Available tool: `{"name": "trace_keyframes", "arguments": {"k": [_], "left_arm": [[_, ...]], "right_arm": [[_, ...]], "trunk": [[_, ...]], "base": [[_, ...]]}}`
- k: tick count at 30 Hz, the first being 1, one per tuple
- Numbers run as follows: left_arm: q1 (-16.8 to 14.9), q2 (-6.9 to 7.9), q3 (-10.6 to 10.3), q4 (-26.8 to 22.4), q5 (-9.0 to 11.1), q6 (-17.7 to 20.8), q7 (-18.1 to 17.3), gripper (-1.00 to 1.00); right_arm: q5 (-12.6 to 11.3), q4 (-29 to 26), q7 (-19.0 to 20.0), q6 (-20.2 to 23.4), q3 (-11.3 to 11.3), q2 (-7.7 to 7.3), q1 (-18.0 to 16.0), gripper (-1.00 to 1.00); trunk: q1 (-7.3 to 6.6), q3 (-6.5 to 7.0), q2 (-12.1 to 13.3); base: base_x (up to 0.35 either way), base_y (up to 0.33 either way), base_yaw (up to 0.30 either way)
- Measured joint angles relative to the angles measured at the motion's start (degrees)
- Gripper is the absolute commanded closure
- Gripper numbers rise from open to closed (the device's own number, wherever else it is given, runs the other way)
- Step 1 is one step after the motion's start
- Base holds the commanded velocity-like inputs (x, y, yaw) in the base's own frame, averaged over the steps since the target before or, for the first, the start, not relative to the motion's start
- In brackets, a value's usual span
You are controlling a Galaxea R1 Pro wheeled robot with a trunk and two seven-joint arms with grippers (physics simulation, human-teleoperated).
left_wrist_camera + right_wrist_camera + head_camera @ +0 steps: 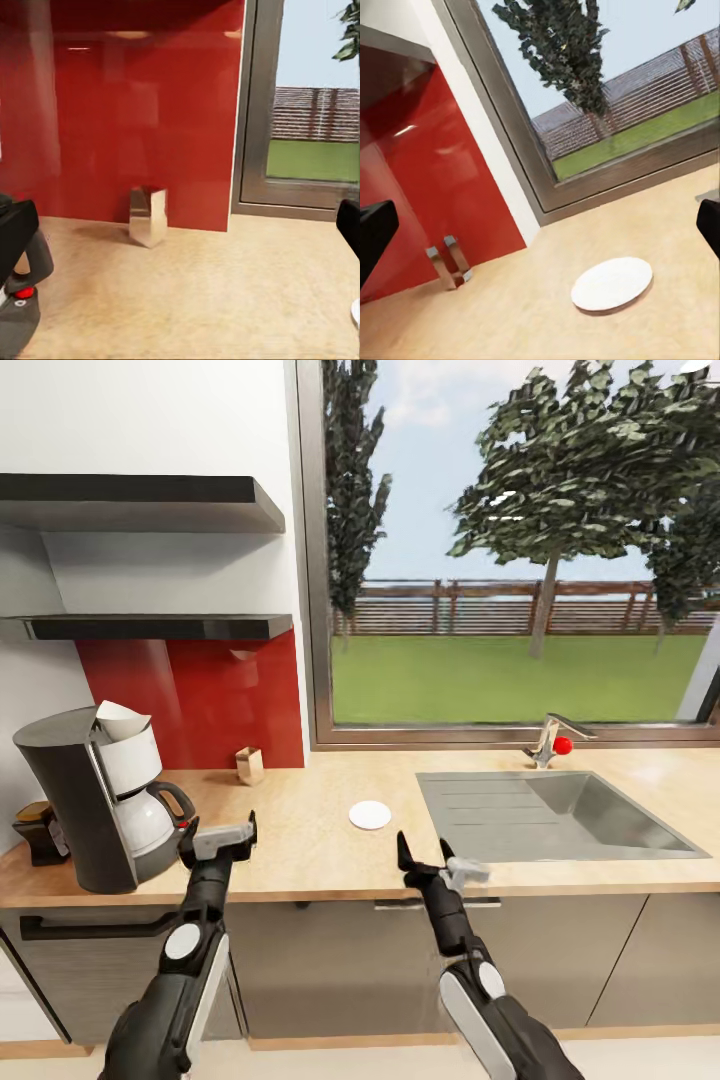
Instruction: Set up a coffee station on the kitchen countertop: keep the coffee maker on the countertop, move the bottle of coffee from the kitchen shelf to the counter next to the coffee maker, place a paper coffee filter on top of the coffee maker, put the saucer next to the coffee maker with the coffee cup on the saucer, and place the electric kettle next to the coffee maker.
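Both grippers, left [218, 838] and right [428, 857], jaws released; one saucer [370, 815], one coffee maker [100, 808].

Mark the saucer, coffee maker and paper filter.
saucer [370, 815]: head view, centre of plate.
coffee maker [75, 810]: head view, black body.
paper coffee filter [120, 720]: head view, white cone on top.

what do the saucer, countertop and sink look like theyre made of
Saucer: plain matte white, likely ceramic, though the render leaves that open. Countertop: pale wood-look slab with faint speckled grain, probably laminate rather than solid wood. Sink: brushed grey metal, apparently stainless steel, with soft sheen and pressed drainer grooves.
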Motion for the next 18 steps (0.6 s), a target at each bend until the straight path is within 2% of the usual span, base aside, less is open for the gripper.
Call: {"name": "trace_keyframes", "arguments": {"k": [2, 3, 5, 6, 9, 10, 12, 16, 18], "left_arm": [[-2.9, 0.17, 0.0, -0.3, 0.1, 7.3, -1.5, -1.00], [-3.6, 0.20, 0.0, -0.4, 0.1, 9.0, -2.3, -1.00], [-6.5, 0.47, 0.2, -0.4, 0.1, 15.5, -6.9, -1.00], [-7.3, 0.64, 0.3, -0.4, 0.0, 17.2, -8.3, -1.00], [-12.1, 2.63, 1.2, 0.2, 0.1, 26.5, -17.1, -1.00], [-12.9, 3.07, 1.4, 0.5, 0.1, 28.0, -18.6, -1.00], [-16.0, 4.44, 2.2, 2.4, 0.2, 33.2, -24.6, -1.00], [-22.7, 5.98, 2.8, 8.9, 0.0, 41.2, -36.1, -1.00], [-24.4, 6.54, 2.9, 11.3, -0.1, 43.6, -38.8, -1.00]], "right_arm": [[1.2, -1.0, -0.3, 7.7, -2.9, 0.01, -3.4, -1.00], [1.4, -1.1, -0.3, 9.8, -3.7, 0.02, -4.4, -1.00], [1.9, -1.5, -0.5, 17.7, -6.7, -0.01, -8.5, -1.00], [2.0, -1.5, -0.5, 19.6, -7.5, -0.02, -9.6, -1.00], [2.2, -1.5, -0.5, 28.2, -11.4, -0.06, -14.6, -1.00], [2.2, -1.4, -0.4, 29.3, -11.9, -0.08, -15.2, -1.00], [2.2, -1.2, -0.3, 33.0, -13.2, -0.17, -16.7, -1.00], [2.3, -1.2, -0.2, 41.0, -14.1, -0.40, -17.6, -1.00], [2.2, -1.2, -0.2, 45.0, -14.2, -0.44, -17.7, -1.00]], "trunk": [[0.00, 0.00, 0.0], [0.00, -0.01, 0.0], [0.00, 0.01, 0.0], [-0.01, 0.00, 0.0], [0.00, 0.00, 0.0], [-0.01, -0.01, 0.0], [-0.01, 0.00, 0.0], [-0.01, -0.01, 0.0], [-0.01, -0.01, 0.0]], "base": [[0.000, 0.000, 0.000], [0.000, 0.000, 0.000], [0.000, 0.000, 0.000], [0.000, 0.000, 0.000], [0.000, 0.000, 0.000], [0.000, 0.000, 0.000], [0.000, 0.000, 0.000], [0.000, 0.000, 0.000], [0.000, 0.000, 0.000]]}}
